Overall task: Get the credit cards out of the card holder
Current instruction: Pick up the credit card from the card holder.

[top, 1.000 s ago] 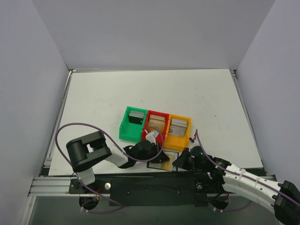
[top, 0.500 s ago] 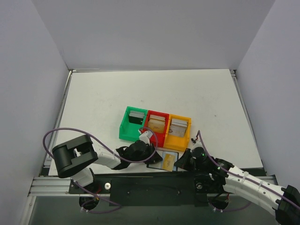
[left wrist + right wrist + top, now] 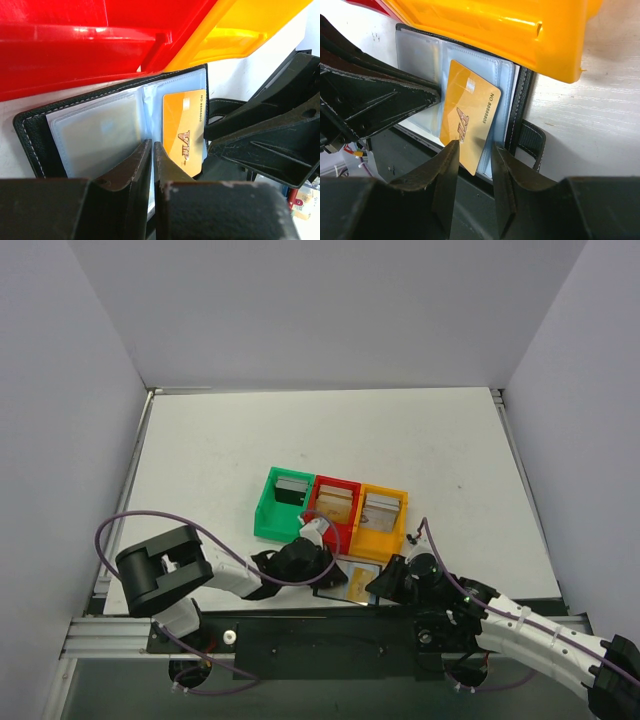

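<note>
While the right claw [image 3: 475, 147] stands part-open, the orange card's [image 3: 470, 112] corner lies there — between its jaws.

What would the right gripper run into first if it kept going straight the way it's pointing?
Probably the orange card: its near corner lies between the open jaws of the right gripper, with the card holder under it.

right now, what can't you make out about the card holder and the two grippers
- Left wrist view: the left gripper hides with its own fingers whether it pinches a sleeve of the card holder.
- Right wrist view: the orange card sits between the fingers of the right gripper; contact, and whether it is clear of its sleeve, unclear.
- Top view: both grippers cover parts of the card holder; cards in the three plastic boxes too small to tell apart.
</note>
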Motion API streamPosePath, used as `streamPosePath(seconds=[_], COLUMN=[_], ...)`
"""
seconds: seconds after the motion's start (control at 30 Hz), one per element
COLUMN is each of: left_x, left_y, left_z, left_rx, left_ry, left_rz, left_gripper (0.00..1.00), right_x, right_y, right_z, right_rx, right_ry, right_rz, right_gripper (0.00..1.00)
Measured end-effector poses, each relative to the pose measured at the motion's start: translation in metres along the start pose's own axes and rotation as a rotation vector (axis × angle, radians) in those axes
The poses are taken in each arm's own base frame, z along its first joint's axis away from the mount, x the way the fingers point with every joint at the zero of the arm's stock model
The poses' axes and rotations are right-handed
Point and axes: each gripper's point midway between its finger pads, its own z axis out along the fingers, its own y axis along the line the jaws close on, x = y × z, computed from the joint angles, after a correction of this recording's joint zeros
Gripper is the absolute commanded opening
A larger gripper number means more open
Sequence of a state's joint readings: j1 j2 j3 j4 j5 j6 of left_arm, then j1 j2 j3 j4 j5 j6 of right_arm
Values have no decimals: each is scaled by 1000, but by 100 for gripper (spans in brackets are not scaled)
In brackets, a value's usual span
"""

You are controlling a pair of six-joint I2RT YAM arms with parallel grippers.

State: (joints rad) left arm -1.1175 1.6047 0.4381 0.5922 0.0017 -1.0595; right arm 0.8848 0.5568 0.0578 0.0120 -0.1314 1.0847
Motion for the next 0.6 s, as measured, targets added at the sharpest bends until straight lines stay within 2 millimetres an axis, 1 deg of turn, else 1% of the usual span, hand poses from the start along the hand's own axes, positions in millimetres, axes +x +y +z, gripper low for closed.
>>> streamPosePath(seconds=[0.43, 0.6], left_x=[-3, -3], left_y=[-5, -6], left_z=[11, 13], left_rx=[4, 6], left_ry=[2, 1], left_rz=[18, 22], left_gripper=[15, 12], right_x=[0, 0], right_y=[0, 0], right_z=[0, 0], right_rx=[0, -1], right_ry=[0, -1], right_rz=[-3, -4], right_gripper=[29, 30])
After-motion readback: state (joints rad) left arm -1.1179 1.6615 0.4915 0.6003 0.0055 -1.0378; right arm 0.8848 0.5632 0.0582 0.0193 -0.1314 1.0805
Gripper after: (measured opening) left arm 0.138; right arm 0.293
